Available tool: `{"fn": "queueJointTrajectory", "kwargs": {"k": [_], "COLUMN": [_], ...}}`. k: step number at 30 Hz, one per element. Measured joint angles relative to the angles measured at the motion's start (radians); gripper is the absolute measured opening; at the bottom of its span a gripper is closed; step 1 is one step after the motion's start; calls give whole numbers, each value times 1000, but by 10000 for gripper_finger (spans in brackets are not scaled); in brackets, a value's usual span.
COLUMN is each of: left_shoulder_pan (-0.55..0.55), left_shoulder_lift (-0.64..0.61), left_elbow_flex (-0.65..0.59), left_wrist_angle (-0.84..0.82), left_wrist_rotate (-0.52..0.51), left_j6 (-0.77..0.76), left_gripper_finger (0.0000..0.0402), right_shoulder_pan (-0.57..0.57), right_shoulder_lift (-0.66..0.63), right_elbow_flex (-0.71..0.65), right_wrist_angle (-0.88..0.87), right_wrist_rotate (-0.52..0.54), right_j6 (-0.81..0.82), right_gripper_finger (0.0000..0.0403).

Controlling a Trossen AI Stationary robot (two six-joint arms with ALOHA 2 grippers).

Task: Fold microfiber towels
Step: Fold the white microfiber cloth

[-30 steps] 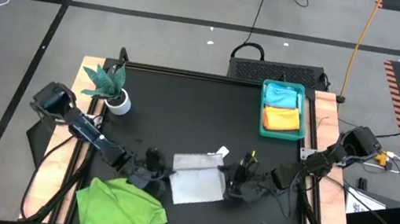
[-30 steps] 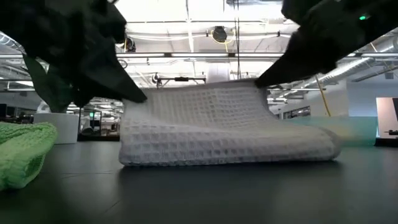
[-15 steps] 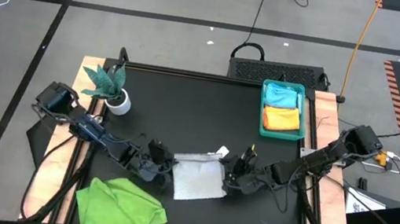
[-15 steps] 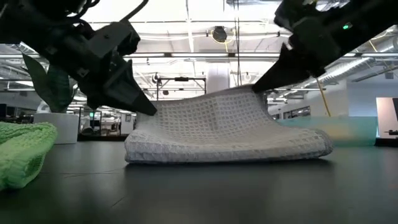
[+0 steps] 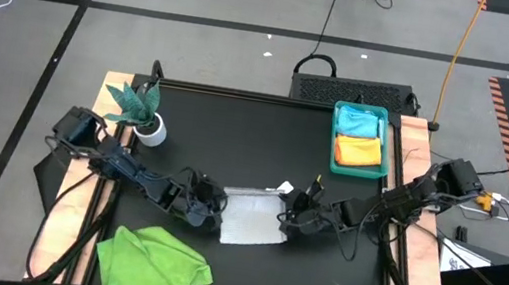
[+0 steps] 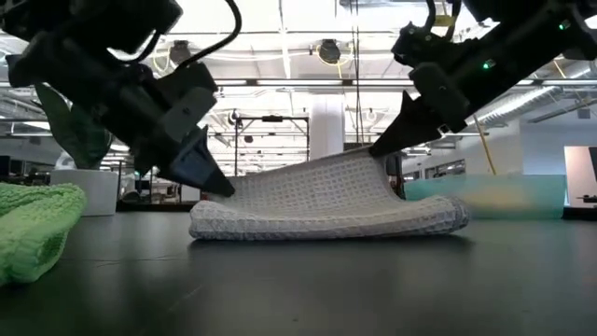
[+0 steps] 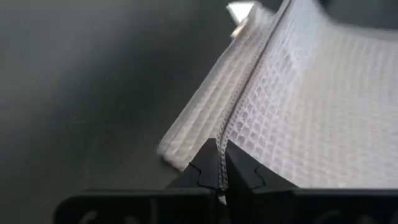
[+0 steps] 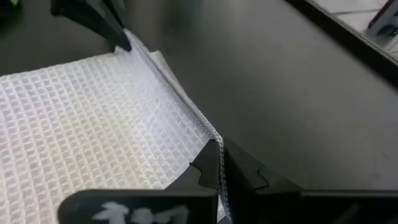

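Black tabletop (image 5: 266,134) carried the work: I found the white-grey towel (image 5: 250,225) near centre, narrower than a second earlier. Left gripper (image 5: 215,215) and right gripper (image 5: 286,215) each stayed clamped on its raised edge, carrying the fold toward the back.

White towel (image 5: 251,221) mid-table, waffle weave, part-folded: bottom layer flat on tabletop, top layer lifted w/ its edge held up off the lower layer at both corners, sagging a bit between; small tag at far corner. Green towel (image 5: 154,262) crumpled, unfolded, near front-left corner of table, apart from white one. Blue towel (image 5: 359,125) & orange towel (image 5: 357,152) folded, lying side by side at back-right, blue farther back, orange touching it in front.
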Motion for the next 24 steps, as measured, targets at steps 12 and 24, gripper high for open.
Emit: {"fn": "queueJointTrajectory", "kwargs": {"k": [12,24], "left_shoulder_pan": [-59,27], "left_shoulder_lift": [-71,-24], "left_elbow_flex": [37,33], "left_wrist_angle": [32,-22], "left_wrist_rotate": [7,-21], "left_j6": [82,100], "left_gripper_finger": [5,7], "right_shoulder_pan": [165,11], "right_shoulder_lift": [-84,21], "right_elbow_flex": [0,0], "right_wrist_angle": [-15,-46], "right_wrist_rotate": [70,62], "right_j6": [23,80], "right_gripper_finger": [0,0]}}
